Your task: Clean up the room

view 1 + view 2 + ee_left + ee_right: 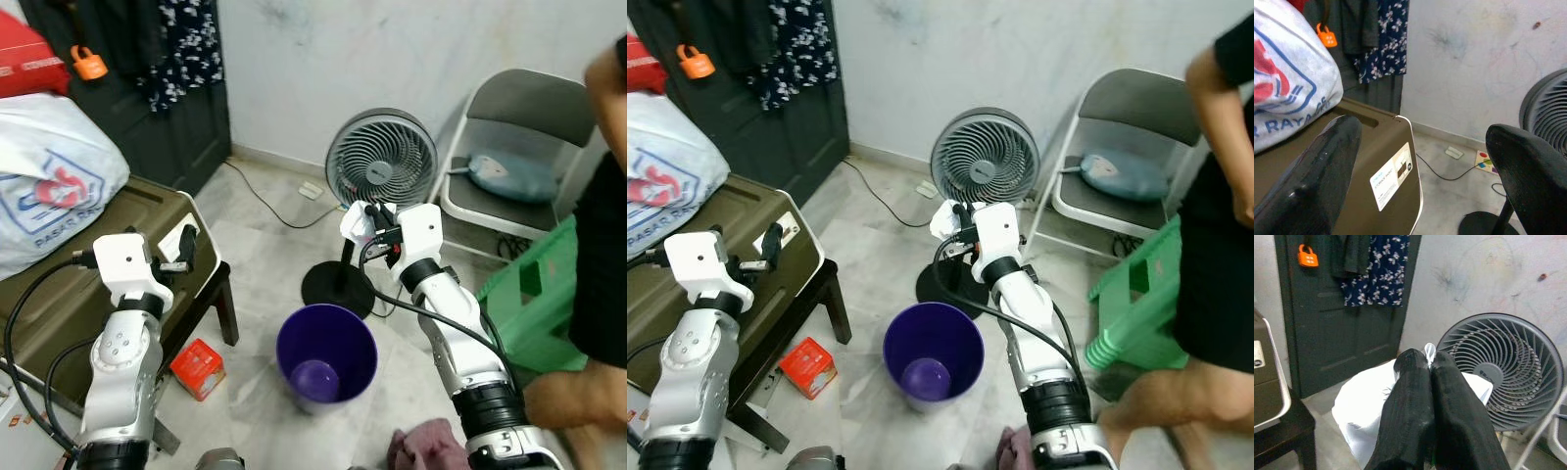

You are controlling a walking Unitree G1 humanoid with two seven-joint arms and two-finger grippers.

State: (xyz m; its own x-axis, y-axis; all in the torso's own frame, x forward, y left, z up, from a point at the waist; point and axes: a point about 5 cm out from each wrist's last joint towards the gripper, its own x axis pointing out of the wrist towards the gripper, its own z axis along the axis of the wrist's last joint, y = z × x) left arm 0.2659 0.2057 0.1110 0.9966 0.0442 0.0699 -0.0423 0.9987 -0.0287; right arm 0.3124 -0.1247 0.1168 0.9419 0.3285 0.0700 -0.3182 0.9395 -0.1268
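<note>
Cleanup looks midway. The purple bin (pixel 326 354) stands on the floor below the right tool (pixel 378 217), which is clenched on white crumpled paper (pixel 1369 416). The left tool (pixel 1420 161) hangs released; a red box (pixel 198 368) lies below it.

A grey fan (pixel 381 168) stands at the far wall. Right of it, a folding chair (pixel 519 147) and green stool (pixel 529 299); a person (pixel 598 245) stands far right.
</note>
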